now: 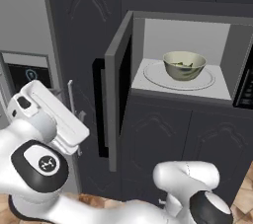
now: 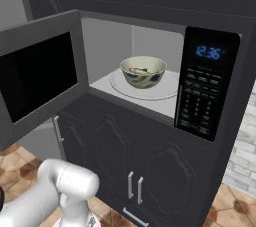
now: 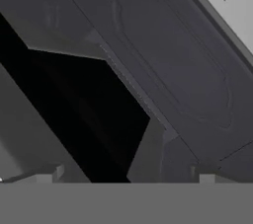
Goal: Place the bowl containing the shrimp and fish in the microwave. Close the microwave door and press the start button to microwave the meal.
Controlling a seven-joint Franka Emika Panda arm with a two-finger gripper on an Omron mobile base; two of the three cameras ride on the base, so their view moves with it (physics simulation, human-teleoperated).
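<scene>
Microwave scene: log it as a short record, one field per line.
bowl: inside the microwave, upright on the round white turntable
food: fish lies in the bowl; shrimp too small to make out
door: swung wide open to the left
control strip: right of the cavity, display lit, reads 12:36
arm: low, left of the open door
gripper: open
left to do: close door, press start

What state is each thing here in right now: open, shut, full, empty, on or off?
microwave door: swung wide open.
microwave: cavity exposed, bowl inside.
bowl: upright on the turntable, food inside.
control strip: clock display lit.
lower cabinet doors: shut.
end effector: near the open door's outer side; open.
</scene>
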